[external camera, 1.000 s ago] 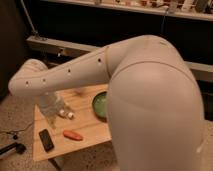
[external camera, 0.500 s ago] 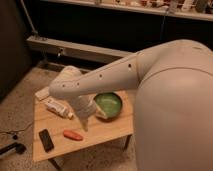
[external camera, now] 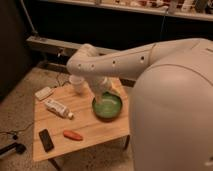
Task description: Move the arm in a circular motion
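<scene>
One glossy cream-white robot arm (external camera: 130, 60) reaching from right frame toward centre, gripper (external camera: 102, 97) over green round bowl (external camera: 107, 106) on wooden desk (external camera: 90, 130); finger opening indiscernible. Best swept smoothly, clear of bowl.

So the arm (external camera: 125, 62) is this chunky glossy cream-white thing, all thick rounded tube segments with no sharp edges anywhere. The nearest part is a huge smooth dome of a shell filling the right side, plain, with a soft sheen and a faint seam curving along it. The long segment has a neat row of small dark holes along its side, and it ends in a bulbous rounded joint with a couple more dots. The gripper (external camera: 102, 94), over the green bowl, is the same pale cream.
</scene>
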Robot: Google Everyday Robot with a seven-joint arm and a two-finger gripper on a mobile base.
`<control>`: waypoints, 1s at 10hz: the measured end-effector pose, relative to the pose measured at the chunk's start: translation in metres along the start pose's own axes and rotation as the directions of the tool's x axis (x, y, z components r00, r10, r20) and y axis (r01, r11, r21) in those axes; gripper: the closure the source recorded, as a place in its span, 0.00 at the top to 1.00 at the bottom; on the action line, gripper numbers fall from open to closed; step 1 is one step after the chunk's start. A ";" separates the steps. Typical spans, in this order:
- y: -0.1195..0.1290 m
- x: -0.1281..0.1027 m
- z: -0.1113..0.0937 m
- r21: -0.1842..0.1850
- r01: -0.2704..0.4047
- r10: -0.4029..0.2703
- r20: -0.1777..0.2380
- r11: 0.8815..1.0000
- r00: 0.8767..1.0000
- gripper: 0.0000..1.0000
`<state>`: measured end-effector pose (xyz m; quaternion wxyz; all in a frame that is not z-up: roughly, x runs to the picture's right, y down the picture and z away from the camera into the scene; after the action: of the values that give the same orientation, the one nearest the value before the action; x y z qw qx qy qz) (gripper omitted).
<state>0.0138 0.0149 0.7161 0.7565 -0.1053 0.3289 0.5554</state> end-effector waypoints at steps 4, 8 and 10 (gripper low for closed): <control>0.039 -0.113 -0.088 -0.036 -0.055 0.061 0.200 0.998 0.978 0.65; 0.143 -0.148 -0.155 -0.076 0.108 -0.078 0.321 0.991 0.944 0.65; 0.193 -0.134 -0.172 -0.090 0.233 -0.188 0.350 0.968 0.918 0.65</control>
<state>-0.2494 -0.1087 0.7069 0.8486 -0.0921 0.1437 0.5007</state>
